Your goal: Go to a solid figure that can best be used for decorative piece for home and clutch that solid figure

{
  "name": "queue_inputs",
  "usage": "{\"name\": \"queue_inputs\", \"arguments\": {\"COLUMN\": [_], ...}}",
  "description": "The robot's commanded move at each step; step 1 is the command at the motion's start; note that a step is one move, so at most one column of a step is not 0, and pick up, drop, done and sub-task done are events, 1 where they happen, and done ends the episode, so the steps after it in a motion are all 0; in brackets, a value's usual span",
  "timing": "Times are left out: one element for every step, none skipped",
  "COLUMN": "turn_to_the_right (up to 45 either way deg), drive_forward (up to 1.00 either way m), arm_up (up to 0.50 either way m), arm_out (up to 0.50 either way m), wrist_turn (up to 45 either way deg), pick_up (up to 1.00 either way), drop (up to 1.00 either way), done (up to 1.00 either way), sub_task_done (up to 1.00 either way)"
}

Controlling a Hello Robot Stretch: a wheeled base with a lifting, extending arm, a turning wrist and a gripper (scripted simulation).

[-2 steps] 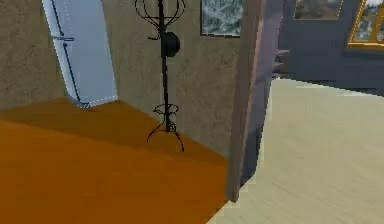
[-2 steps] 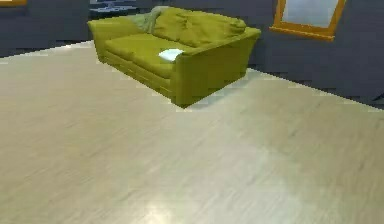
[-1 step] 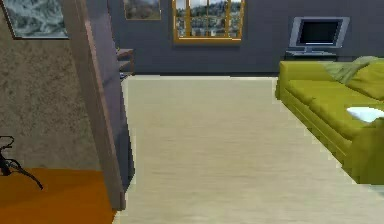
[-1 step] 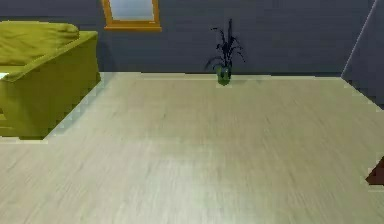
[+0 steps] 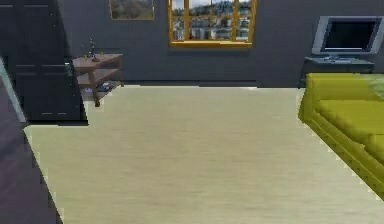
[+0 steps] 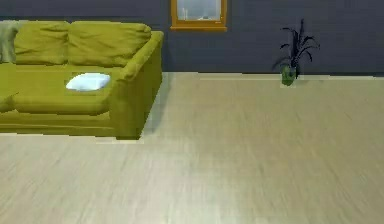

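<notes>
Looking across pale floor (image 5: 190, 150) toward a small wooden table (image 5: 98, 68) with some dark bit (image 5: 92, 47) on top, yellow sofa (image 5: 345, 115) on the forward view's right. Gripper state: can't tell.

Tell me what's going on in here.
The robot stands on open floor in a living room, facing a side table by the far wall with a small dark thing on it, too small to identify. A yellow-green sofa carries a white thing on its seat; a potted plant stands by the wall.
</notes>
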Motion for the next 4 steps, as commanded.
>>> {"name": "queue_inputs", "arguments": {"turn_to_the_right": [0.0, -24.0, 0.0, 0.0], "drive_forward": [0.90, 0.00, 1.00, 1.00], "arm_up": [0.00, 0.00, 0.00, 0.00], "arm_out": [0.00, 0.00, 0.00, 0.00], "wrist_turn": [0.0, 0.0, 0.0, 0.0], "pick_up": [0.00, 0.00, 0.00, 0.00], "drop": [0.00, 0.00, 0.00, 0.00], "done": [0.00, 0.00, 0.00, 0.00], "sub_task_done": [0.00, 0.00, 0.00, 0.00]}}
